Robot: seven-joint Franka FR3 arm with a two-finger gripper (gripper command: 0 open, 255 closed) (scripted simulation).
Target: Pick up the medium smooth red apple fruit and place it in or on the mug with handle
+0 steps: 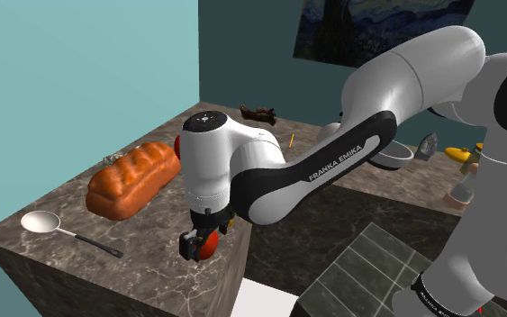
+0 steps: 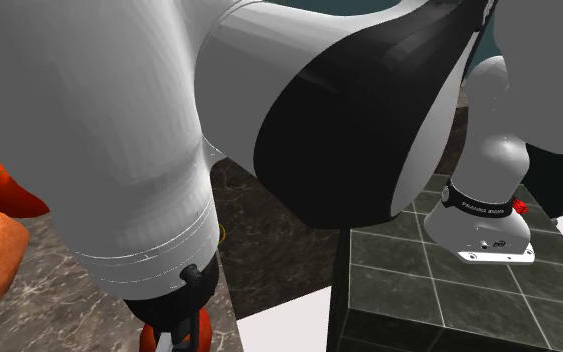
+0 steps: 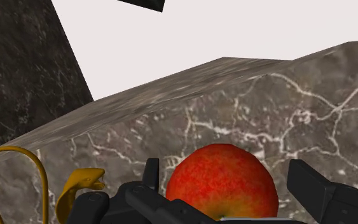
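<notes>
Fingers (image 3: pixel 311 188), black: one on each side of the red apple (image 3: pixel 222 181); cannot tell whether clamped or apart. Apple: low over tabletop (image 1: pixel 143 270), well apart from bread loaf (image 1: pixel 132 178).

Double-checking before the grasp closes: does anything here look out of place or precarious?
The red apple sits close to the edge of the marble counter, between the open fingers of the gripper; a sideways nudge might roll it off. Nothing looks spilled or damaged.
</notes>
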